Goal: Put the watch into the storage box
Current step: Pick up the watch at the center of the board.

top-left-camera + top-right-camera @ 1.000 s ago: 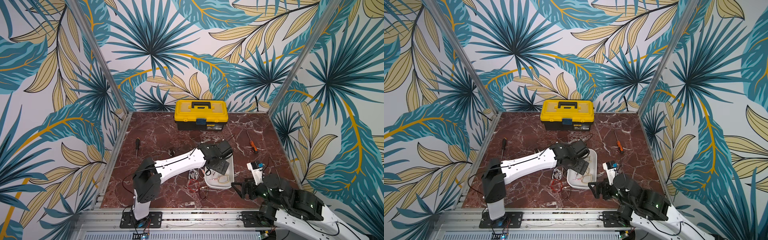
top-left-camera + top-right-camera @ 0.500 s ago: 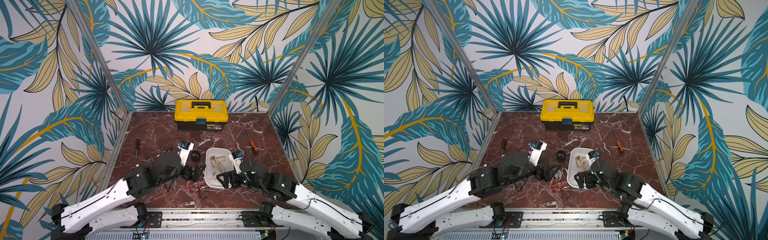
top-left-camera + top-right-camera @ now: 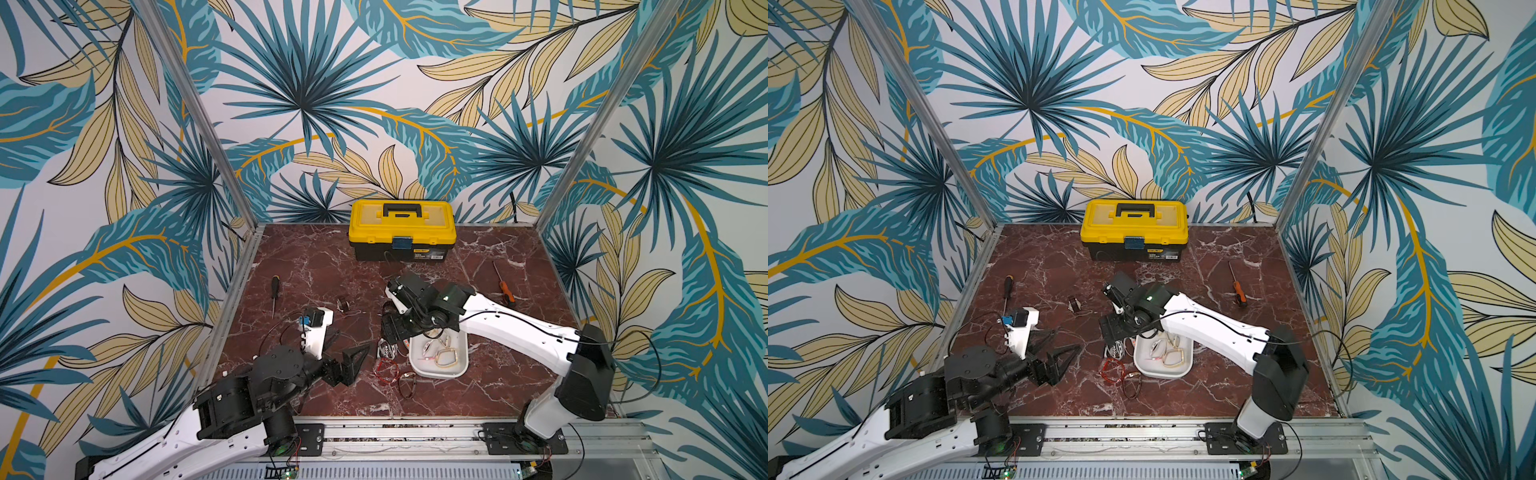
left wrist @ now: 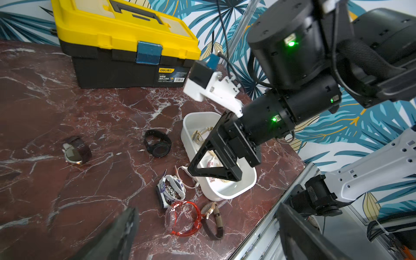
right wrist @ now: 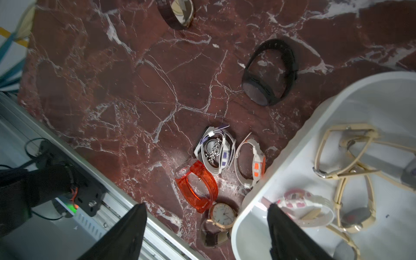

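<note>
The box is seen toward the front of the tabletop, right of the middle, and the toolbox is set well apart from it against the back wall, lid shut. Inside the box are laid beige watches, tangled together, and a pink watch close to the rim. Others are spread on the tabletop just beside the box's left side, packed into a cluster: a white-orange watch nearest the rim, a white-purple watch just beside it, an orange watch of see-through plastic and a gold watch with a brown strap. A black watch is found a little farther back, apart from the cluster, and a brown watch farther to the left. The right tool is held over the left edge of the box, its jaws spread wide with nothing gripped between them; one finger is placed above the inside of the box next to the pink watch, the other outside the rim. Whether that finger touches the pink watch cannot be told. The left tool is seen low near the front left of the tabletop, well apart from the box, its jaws wide and empty. A black screwdriver is laid near the left edge of the tabletop and an orange screwdriver near the right edge.
</note>
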Controlling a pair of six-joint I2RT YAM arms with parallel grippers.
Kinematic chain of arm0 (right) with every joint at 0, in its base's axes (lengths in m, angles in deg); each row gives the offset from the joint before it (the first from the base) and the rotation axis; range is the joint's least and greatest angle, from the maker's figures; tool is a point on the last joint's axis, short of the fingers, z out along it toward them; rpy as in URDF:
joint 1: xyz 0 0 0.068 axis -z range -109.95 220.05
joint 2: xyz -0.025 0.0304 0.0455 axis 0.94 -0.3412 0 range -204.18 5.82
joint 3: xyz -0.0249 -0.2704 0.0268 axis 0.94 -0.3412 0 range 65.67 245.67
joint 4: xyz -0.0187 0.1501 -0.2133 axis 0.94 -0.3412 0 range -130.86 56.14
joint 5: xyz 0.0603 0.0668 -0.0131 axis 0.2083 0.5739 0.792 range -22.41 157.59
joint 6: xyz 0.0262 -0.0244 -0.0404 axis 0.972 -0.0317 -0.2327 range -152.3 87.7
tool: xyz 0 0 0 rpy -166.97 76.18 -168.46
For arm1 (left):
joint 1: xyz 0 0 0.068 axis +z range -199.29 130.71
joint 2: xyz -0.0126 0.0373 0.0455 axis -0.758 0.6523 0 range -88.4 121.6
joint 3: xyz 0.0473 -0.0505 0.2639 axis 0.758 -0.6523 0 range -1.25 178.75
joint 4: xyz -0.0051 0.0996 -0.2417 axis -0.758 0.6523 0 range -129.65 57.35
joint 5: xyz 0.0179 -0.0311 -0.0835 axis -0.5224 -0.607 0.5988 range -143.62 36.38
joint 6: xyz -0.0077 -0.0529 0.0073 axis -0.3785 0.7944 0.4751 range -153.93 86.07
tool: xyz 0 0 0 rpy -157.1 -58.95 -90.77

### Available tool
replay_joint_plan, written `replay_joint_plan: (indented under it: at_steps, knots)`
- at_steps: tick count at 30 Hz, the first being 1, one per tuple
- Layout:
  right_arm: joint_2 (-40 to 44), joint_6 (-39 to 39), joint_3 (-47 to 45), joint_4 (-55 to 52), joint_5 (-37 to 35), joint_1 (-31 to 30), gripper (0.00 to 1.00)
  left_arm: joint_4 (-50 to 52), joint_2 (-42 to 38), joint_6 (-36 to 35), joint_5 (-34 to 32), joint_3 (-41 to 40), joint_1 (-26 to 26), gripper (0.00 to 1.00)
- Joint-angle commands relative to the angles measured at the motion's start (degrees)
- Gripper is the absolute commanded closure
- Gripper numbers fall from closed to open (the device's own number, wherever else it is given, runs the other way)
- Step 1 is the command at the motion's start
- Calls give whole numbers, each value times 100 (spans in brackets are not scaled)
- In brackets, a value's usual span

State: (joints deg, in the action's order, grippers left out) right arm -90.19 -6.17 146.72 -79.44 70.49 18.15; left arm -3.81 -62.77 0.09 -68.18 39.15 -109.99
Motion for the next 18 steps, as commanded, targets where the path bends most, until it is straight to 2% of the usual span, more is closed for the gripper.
replay_joint_plan:
  at_steps: [1,4,12,18]
  knots:
    - [-385,-229,129,-401,177,-9,26,253,-111,1,-47,-76,-11,0]
    - [-659,-240,132,-342,254,0,34,228,-213,-76,-31,-136,-22,0]
    - [-1243,-219,237,-239,241,-11,43,242,-263,-346,70,-165,-12,0]
    - [-1469,-192,198,-144,222,-6,49,436,-255,-580,-159,-165,-19,0]
